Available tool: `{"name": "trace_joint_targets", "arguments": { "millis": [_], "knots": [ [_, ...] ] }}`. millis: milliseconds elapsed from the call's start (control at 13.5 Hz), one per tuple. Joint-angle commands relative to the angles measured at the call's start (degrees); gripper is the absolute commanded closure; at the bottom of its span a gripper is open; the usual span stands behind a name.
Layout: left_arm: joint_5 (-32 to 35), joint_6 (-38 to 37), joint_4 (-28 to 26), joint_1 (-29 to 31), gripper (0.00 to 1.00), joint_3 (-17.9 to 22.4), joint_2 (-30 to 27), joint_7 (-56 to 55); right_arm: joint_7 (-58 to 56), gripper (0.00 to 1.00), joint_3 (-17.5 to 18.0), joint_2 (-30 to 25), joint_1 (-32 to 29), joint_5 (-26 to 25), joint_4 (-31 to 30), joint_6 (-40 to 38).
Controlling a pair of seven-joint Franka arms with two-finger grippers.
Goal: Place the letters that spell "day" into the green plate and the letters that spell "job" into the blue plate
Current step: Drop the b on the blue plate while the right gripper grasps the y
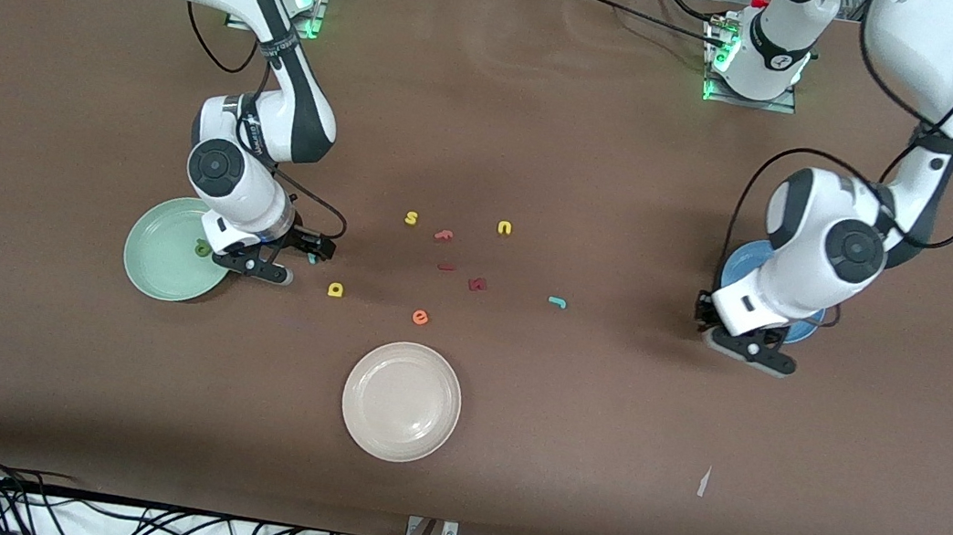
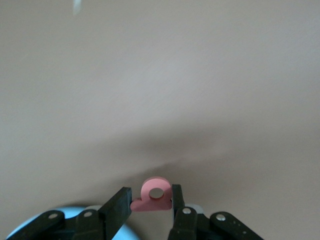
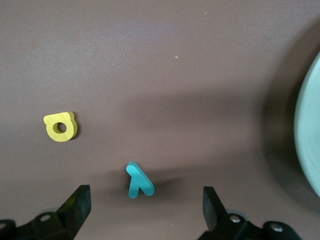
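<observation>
From the front camera, the brown bench (image 1: 550, 130) carries three plates. The round pale mint-green plate (image 1: 164, 263) sits toward the right arm's end, with a small dark green foam letter "a" (image 1: 203, 248) lying in it. The right gripper (image 1: 315, 250) is low just beside that plate's rim, over a tiny teal foam letter "y" (image 1: 312, 259). Near it, closer to the camera, lies the yellow foam letter "d" (image 1: 335, 289). Mid-bench are a yellow foam "s" (image 1: 411, 218), a yellow foam "u" (image 1: 505, 228), an orange foam "e" (image 1: 420, 317), some dark red foam letters (image 1: 477, 284) and the teal hooked foam "j" (image 1: 557, 302). The cream-white round plate (image 1: 402, 401) is nearest the camera. At the left arm's end, the left gripper (image 1: 713, 322) hangs beside the round medium-blue plate (image 1: 749, 257), which the arm mostly hides.

Left wrist view now: the gripper (image 2: 150, 205) is clamped on a salmon-red foam letter "b" (image 2: 152, 196), a sliver of blue plate (image 2: 70, 212) at the edge below.

Right wrist view: the gripper (image 3: 145, 202) has its jaws spread wide, the teal "y" (image 3: 139, 181) on the bench between them and touching neither. The yellow "d" (image 3: 61, 126) lies apart, the green plate's rim (image 3: 306, 130) at the frame edge.
</observation>
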Motion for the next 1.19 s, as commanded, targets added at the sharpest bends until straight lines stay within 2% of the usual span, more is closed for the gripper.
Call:
{"name": "trace_joint_targets", "arguments": {
  "millis": [0, 223, 297, 446, 520, 669, 818, 1041, 1115],
  "knots": [
    [1.8, 0.2, -9.3, 5.0, 0.81, -0.7, -6.9, 8.0, 0.2, 0.05, 0.1, 0.5, 0.5, 1.0, -0.7, 2.0],
    [1.8, 0.1, -13.0, 9.2, 0.70, -0.6, -8.3, 13.9, 0.3, 0.12, 0.1, 2.2, 0.9, 1.0, -0.6, 4.3],
    [1.8, 0.1, -13.0, 9.2, 0.60, -0.6, -8.2, 13.8, 0.3, 0.13, 0.1, 2.4, 0.9, 1.0, -0.6, 4.3],
    [1.7, 0.4, -12.8, 9.2, 0.19, -0.7, -8.2, 13.7, 0.3, 0.21, 0.1, 2.5, 0.9, 1.0, -0.6, 4.3],
    [1.3, 0.5, -12.5, 8.8, 0.16, -0.8, -8.2, 13.7, 0.3, 0.26, 0.1, 2.7, 0.9, 1.0, -0.6, 4.3],
    [0.6, 1.1, -12.1, 7.4, 0.16, -1.5, -7.9, 12.8, 0.3, 0.44, 0.1, 2.7, 0.9, 1.0, -0.5, 4.1],
    [-4.6, 4.2, -9.4, 4.0, 0.16, -3.1, -5.4, 12.7, 0.3, 0.54, 0.1, 2.7, 0.9, 1.0, -0.5, 3.9],
    [-14.3, 4.6, -1.2, -3.7, 0.16, -3.5, 1.5, 9.7, 0.3, 0.68, 0.1, 2.7, 0.9, 1.1, -0.4, 3.9],
    [-16.6, 4.6, 1.4, -6.5, 0.16, -3.4, 3.7, 8.4, 0.3, 0.70, 0.1, 2.7, 0.9, 1.1, -0.4, 3.9]
  ]
}}
